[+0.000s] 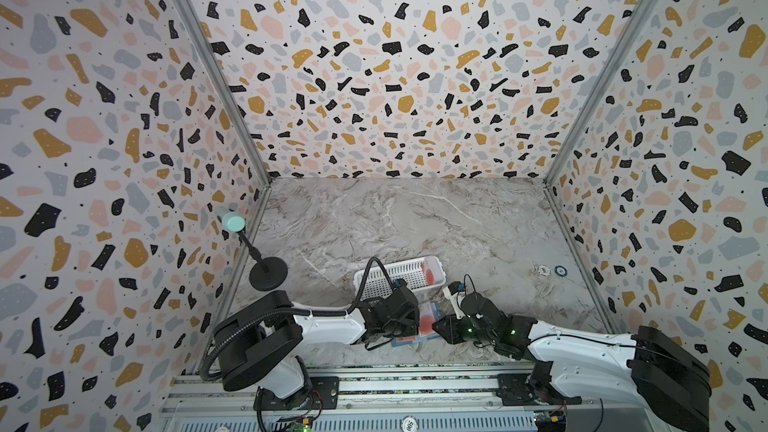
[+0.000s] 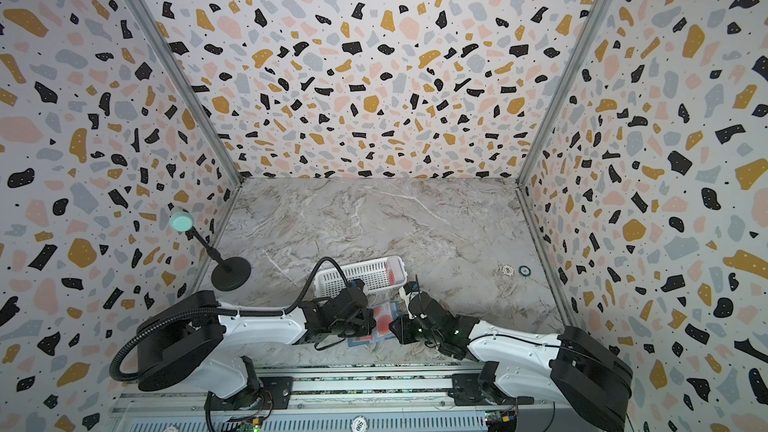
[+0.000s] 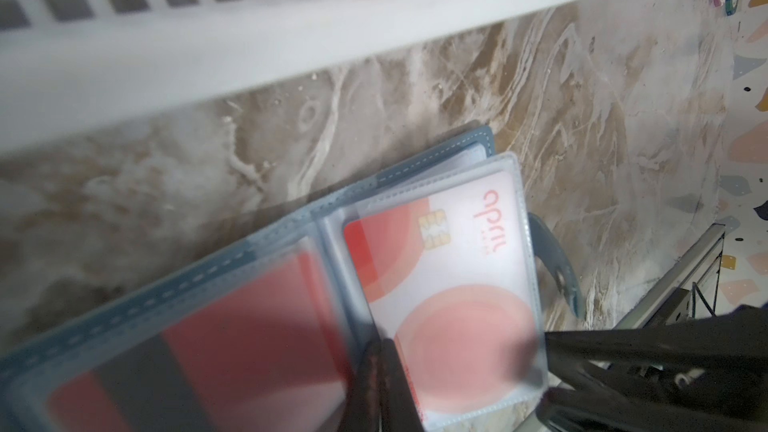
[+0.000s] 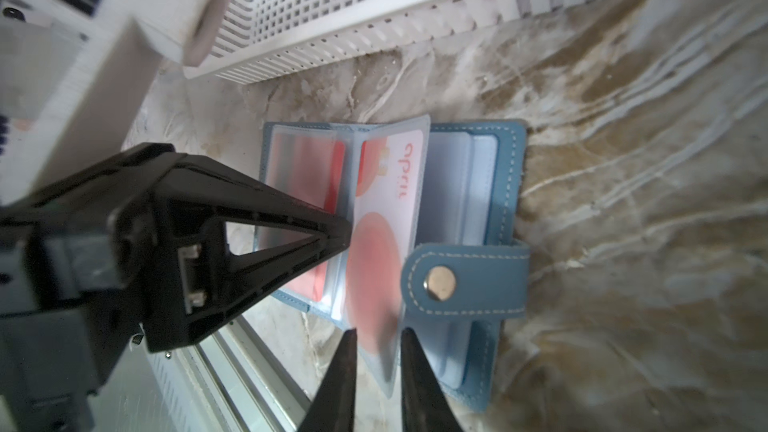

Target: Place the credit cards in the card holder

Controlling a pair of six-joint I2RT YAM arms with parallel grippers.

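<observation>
Two arms reach low and meet tip to tip, left arm and right arm. Left gripper is clenched, tips pressed at the fold of the open slate-blue card holder. Right gripper has its jaws slightly parted, straddling a raised clear pocket leaf without clamping it. Inside that leaf sits a credit card, pale with a red-orange circle; a second card, red, fills the pocket under the left tips. Beyond both grippers stands a white basket on the marble table, terrazzo walls around.
</observation>
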